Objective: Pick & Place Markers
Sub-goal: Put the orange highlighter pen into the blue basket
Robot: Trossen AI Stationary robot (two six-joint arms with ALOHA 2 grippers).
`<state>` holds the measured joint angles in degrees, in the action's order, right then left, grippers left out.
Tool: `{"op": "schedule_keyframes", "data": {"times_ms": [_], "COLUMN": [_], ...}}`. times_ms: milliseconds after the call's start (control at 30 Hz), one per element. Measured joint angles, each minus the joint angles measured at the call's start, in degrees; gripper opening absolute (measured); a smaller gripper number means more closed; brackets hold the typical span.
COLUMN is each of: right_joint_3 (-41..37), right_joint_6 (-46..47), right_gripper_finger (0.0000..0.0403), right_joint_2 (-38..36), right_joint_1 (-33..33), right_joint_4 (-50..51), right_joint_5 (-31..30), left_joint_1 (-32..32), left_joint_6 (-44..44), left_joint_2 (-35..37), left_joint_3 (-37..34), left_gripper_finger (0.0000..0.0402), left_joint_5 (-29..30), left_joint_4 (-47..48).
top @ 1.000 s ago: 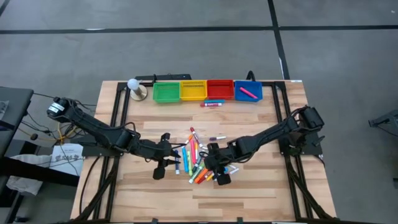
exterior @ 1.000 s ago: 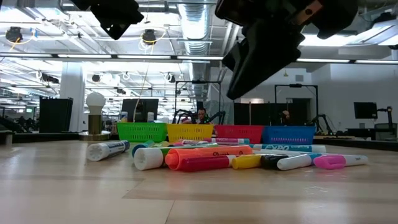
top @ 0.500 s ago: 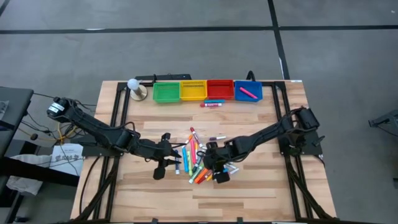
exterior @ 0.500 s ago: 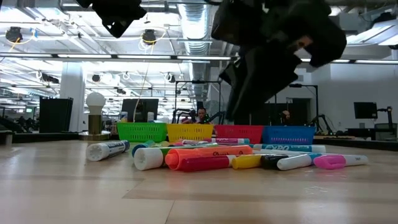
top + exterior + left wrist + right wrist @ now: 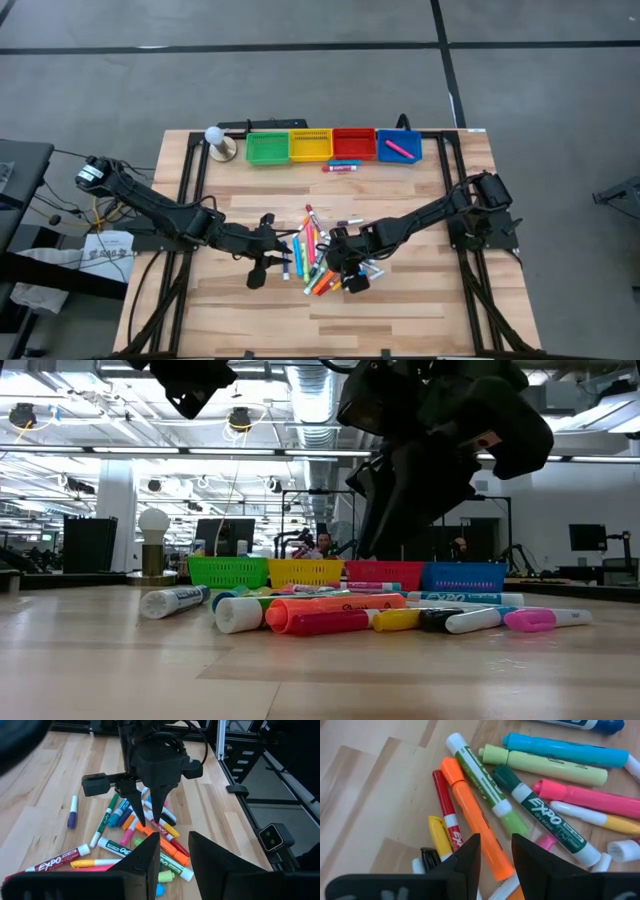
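Wooden table (image 5: 420, 300), blue bin (image 5: 399, 146) holding seemingly one pink marker (image 5: 399, 149), both arms' jaws parted, empty.

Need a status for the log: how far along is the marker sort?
Barely started. Done: one pink marker lies in the blue bin. In hand: nothing held; the right hand, fingers parted, hangs over the marker pile, with an orange marker beneath its fingers. The left hand waits beside the pile. Left: nearly the whole pile, plus a marker before the bins.
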<state>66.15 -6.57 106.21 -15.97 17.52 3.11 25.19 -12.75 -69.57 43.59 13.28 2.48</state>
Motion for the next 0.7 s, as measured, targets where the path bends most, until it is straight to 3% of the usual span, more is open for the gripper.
{"op": "schedule_keyframes", "data": {"times_ms": [700], "right_joint_3": [0.0], "right_joint_6": [-2.5], "right_gripper_finger": [0.0102], "right_joint_2": [0.0], "right_joint_1": [0.0], "right_joint_4": [0.0], "right_joint_5": [0.0], "left_joint_1": [0.0], "left_joint_6": [0.0], "left_joint_2": [0.0], "left_joint_3": [0.0], "left_gripper_finger": [0.0102], "left_joint_5": [0.0], "left_joint_4": [-1.6]}}
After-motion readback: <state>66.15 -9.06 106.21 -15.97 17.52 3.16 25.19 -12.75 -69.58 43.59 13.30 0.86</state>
